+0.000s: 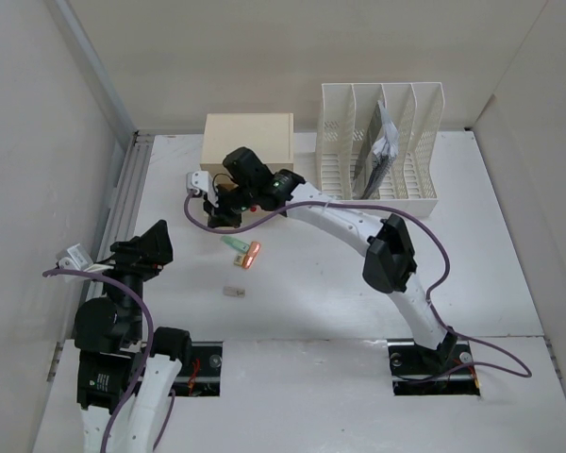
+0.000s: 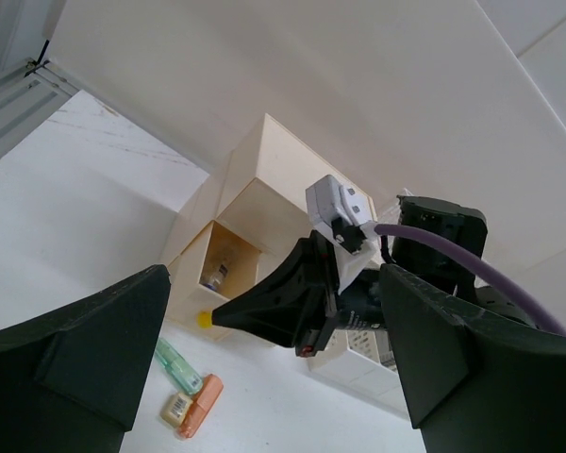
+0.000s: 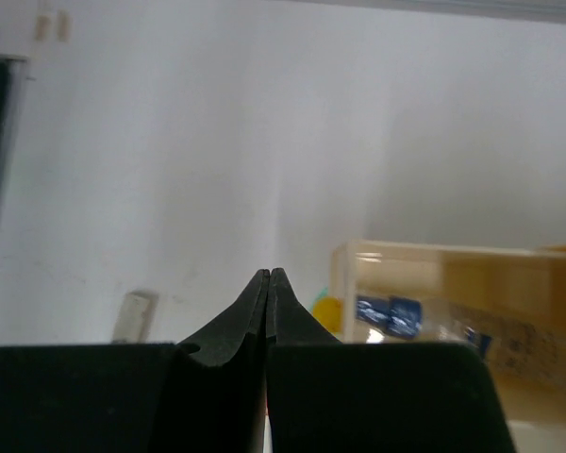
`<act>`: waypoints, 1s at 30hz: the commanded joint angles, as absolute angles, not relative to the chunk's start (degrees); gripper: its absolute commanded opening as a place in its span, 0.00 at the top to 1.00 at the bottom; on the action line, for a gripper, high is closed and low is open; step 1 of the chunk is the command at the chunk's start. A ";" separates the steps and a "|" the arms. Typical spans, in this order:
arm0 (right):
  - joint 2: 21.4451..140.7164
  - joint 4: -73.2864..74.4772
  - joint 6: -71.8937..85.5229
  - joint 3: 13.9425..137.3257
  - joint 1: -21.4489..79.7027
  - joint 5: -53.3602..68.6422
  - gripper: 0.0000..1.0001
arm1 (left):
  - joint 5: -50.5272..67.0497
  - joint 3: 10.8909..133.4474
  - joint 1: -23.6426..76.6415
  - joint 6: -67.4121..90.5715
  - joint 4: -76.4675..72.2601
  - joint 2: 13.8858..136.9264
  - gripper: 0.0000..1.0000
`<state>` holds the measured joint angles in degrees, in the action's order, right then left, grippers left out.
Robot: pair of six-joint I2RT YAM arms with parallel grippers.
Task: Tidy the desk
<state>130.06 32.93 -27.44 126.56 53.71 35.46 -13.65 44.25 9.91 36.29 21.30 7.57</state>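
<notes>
The desk (image 1: 321, 283) is a wide white tabletop. At its back stands a cream drawer box (image 1: 248, 140) whose drawer (image 2: 223, 265) is open, with a small bottle inside and a yellow knob (image 2: 205, 319) at its front. My right gripper (image 1: 219, 215) is shut on nothing, its tips (image 3: 269, 276) just left of the knob (image 3: 327, 311). A green highlighter (image 1: 234, 244) and an orange highlighter (image 1: 254, 253) lie side by side in front of the box. My left gripper (image 1: 151, 243) hovers open to the left, empty, with its fingers (image 2: 75, 363) framing the scene.
A white slotted file rack (image 1: 382, 142) holding papers stands at the back right. A small pale eraser (image 1: 232, 292) lies nearer the arms, and a beige tag-like piece (image 2: 174, 408) sits beside the highlighters. Pale walls enclose the desk on three sides.
</notes>
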 commanded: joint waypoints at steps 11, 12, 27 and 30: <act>129.98 24.53 -25.58 123.05 55.90 -6.39 1.00 | -13.62 44.65 10.20 35.95 20.04 6.94 0.09; 129.99 24.52 -25.58 123.05 55.90 -7.55 1.00 | -13.62 44.65 10.20 35.95 20.04 6.94 0.09; 134.56 16.10 -29.44 124.37 55.90 -18.11 1.00 | -13.62 45.18 10.20 35.95 21.09 6.94 0.09; 134.56 12.50 -29.97 123.14 55.90 -22.31 1.00 | -14.15 45.18 10.20 35.95 21.09 6.42 0.09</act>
